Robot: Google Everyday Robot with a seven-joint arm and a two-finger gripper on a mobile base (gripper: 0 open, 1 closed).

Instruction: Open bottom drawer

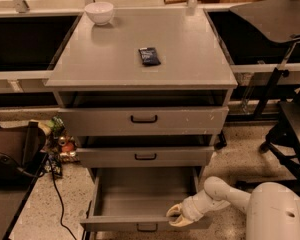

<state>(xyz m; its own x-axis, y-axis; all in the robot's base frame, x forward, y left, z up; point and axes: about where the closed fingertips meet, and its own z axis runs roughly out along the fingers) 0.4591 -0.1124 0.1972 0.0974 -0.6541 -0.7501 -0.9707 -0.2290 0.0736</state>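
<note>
The bottom drawer [140, 199] of the grey metal cabinet stands pulled out, and its inside is bare. Its narrow front [115, 225] carries a small black loop handle [147, 227] at the lower edge of the view. My gripper [176, 216] sits at the drawer front's top edge, just right of the handle, at the end of my white arm [225, 194] coming in from the lower right. The middle drawer [145, 156] and the top drawer [143, 120] above are pushed in.
On the cabinet top [190, 59] lie a white bowl [99, 12] at the back left and a small dark packet [149, 56]. A dark bag [12, 151] and cables lie on the floor at left. A black chair [290, 109] stands at right.
</note>
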